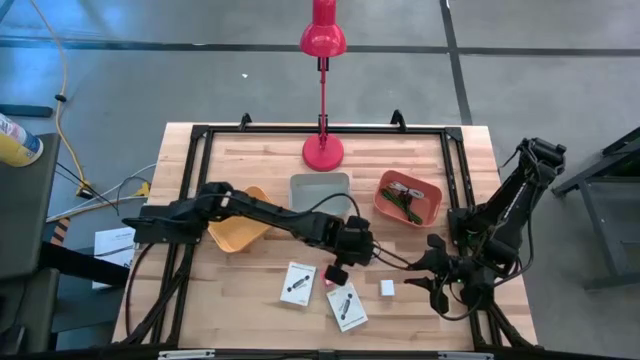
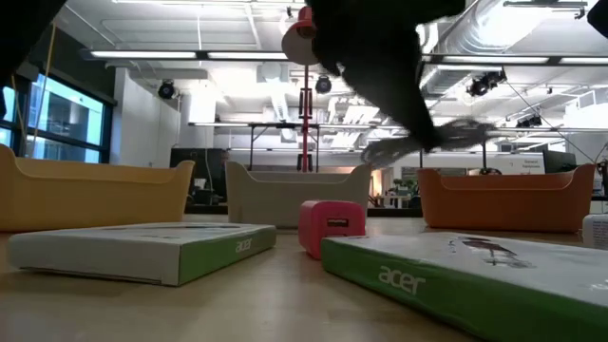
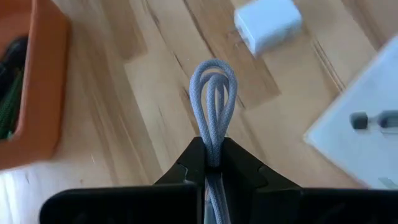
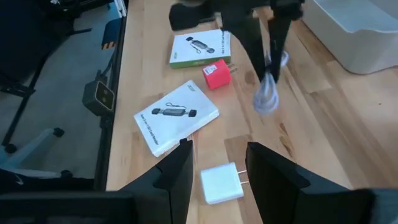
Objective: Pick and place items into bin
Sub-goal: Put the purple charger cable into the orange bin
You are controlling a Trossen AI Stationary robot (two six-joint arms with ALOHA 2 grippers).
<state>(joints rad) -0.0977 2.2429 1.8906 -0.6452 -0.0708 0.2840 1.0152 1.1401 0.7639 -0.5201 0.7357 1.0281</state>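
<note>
Left pincer point(image 1: 352, 243) clamped on looped grey cable point(image 3: 213, 93), centre frame | orange bin point(image 1: 407, 197) lies up-right, nearest it | right pincer point(image 4: 214, 163) parted above white charger point(image 4: 221, 183), lower right tabletop point(image 1: 250, 300)

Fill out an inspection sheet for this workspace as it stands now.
Surface: wooden table, black frame.
Job's things: two white boxes, pink charger, white charger lie loose; orange bin holds items; grey bin, yellow bin.
Clutter: red lamp.
Grippers: left gripper shut on coiled grey cable; right gripper open above white charger.
Cables: yellow cord on floor.
Surroundings: nothing seen of people.
</note>
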